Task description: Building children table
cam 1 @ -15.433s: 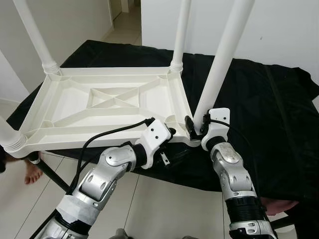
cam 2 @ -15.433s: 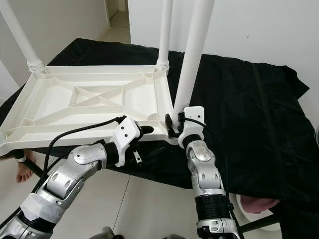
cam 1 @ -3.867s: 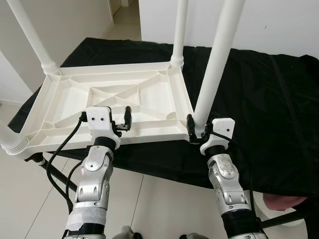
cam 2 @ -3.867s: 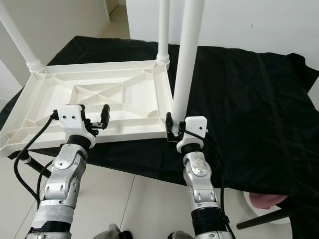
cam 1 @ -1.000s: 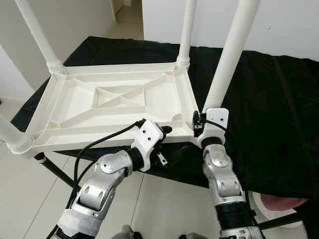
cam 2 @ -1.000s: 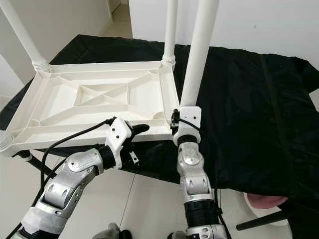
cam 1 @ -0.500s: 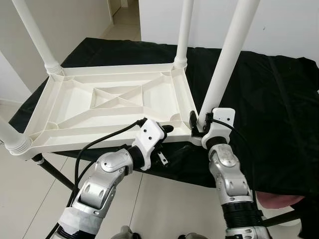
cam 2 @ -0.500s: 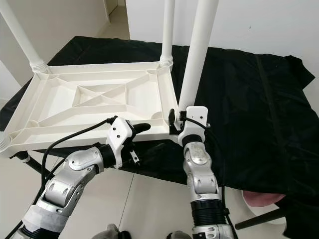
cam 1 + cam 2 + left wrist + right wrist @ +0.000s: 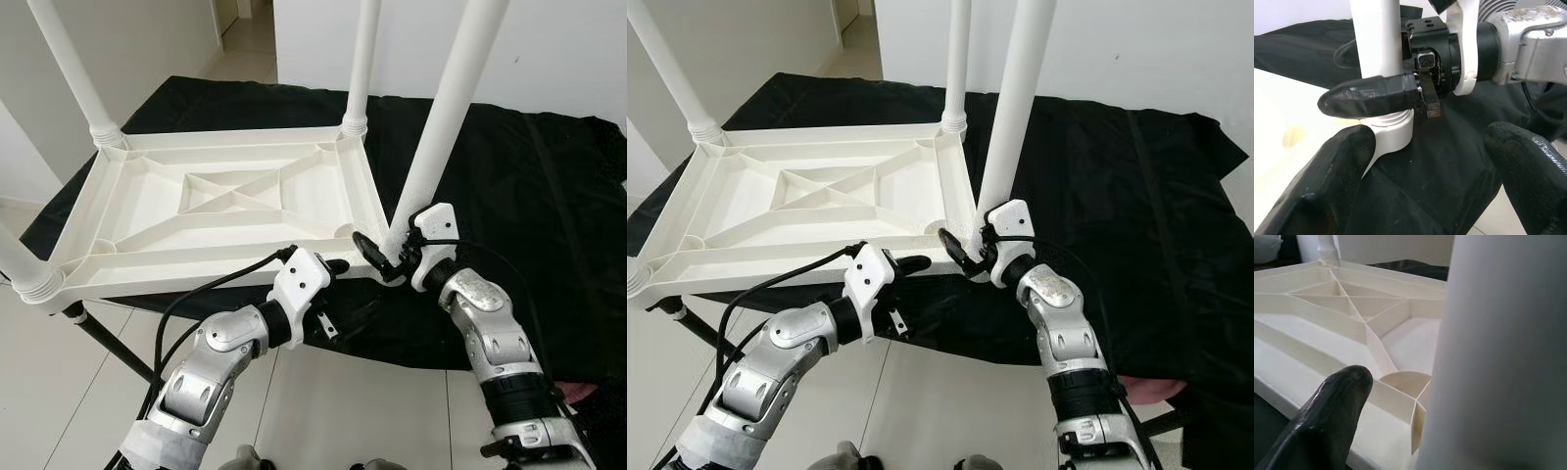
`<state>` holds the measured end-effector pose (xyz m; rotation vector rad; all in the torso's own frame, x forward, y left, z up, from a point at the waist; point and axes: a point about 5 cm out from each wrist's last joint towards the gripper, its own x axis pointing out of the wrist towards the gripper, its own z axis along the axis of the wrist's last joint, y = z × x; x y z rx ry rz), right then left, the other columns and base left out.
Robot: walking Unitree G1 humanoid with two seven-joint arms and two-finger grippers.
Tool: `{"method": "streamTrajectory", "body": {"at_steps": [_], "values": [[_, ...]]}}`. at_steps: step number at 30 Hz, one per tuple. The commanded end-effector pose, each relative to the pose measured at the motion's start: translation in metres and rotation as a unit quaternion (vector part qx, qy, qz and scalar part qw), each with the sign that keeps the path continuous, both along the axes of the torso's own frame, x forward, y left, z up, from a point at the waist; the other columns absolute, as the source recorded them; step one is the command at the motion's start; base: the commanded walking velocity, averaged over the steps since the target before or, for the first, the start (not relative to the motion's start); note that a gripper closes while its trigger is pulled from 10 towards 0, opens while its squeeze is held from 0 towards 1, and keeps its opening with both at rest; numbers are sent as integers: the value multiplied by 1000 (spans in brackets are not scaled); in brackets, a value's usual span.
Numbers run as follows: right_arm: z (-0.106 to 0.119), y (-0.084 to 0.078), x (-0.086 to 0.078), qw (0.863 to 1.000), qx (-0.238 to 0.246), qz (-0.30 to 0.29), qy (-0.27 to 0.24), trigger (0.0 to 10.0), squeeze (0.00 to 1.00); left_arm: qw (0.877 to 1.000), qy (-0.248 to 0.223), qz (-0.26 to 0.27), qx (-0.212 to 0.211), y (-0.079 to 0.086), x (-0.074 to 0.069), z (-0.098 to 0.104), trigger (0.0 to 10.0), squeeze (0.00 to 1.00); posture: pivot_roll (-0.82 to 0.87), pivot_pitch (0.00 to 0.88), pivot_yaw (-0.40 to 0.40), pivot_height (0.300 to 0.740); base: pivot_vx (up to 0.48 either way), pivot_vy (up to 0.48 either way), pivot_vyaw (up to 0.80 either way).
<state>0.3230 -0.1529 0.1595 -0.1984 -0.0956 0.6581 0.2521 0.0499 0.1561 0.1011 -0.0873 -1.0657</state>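
A white plastic children's table [image 9: 225,211] lies upside down on a black-covered surface, its legs pointing up. My right gripper [image 9: 380,257] is at the base of the near right leg [image 9: 441,127], open around it. One black finger [image 9: 1371,95] lies across the near side of the leg just above its collar; the other is hidden behind. In the right wrist view that finger [image 9: 1337,406] sits beside the leg [image 9: 1508,357]. My left gripper [image 9: 1425,161] is open with nothing between its fingers, just below the table's front rim near that corner [image 9: 333,279].
The black cloth [image 9: 529,196] covers a stand with a dark leg [image 9: 108,343] at the lower left. Three more white legs rise at the other corners, one at the far left [image 9: 73,73]. Pale floor tiles lie below and white walls behind.
My right forearm has swung out to the right and the wrist has turned, so its finger now points left past the leg's base. The left gripper has shifted slightly.
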Motion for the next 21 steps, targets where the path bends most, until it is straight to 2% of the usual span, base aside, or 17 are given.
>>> {"method": "streamTrajectory", "body": {"at_steps": [1, 2, 3, 4, 5, 7, 9, 21], "values": [[-1, 4, 2, 1000, -6, 24, 2, 10000, 0, 1000, -4, 23, 7, 2, 2, 0, 10000, 0, -78, 24, 27, 740, 0, 0, 0], [-2, 5, 6, 999, -14, 40, 9, 9686, 0, 1000, -5, 24, 8, 1, 3, 1, 10000, 0, -74, 25, 26, 740, 0, 0, 0], [-4, 6, 9, 998, -20, 56, 19, 3647, 0, 1000, -8, 25, 8, 1, 5, 2, 10000, 0, -71, 26, 24, 740, 0, 0, 0], [-4, 6, 9, 998, -20, 56, 19, 3647, 0, 1000, -8, 25, 8, 1, 5, 2, 10000, 0, -71, 26, 24, 740, 0, 0, 0], [-7, 7, 11, 997, -30, 63, 24, 1255, 0, 1000, -9, 26, 8, 1, 5, 2, 10000, 0, -69, 25, 24, 740, 0, 0, 0], [-9, 7, 12, 997, -36, 68, 30, 980, 0, 1000, -12, 27, 9, 2, 6, 3, 10000, 0, -65, 28, 21, 740, 0, 0, 0], [-14, 6, 13, 995, -41, 76, 40, 0, 0, 999, -16, 30, 10, 2, 7, 4, 10000, 0, -61, 29, 20, 740, 0, 0, 0], [-21, 2, 13, 995, -41, 69, 53, 0, 0, 999, -19, 36, 9, 3, 10, 6, 10000, 0, -63, 38, 20, 740, 0, 0, 0]]}}
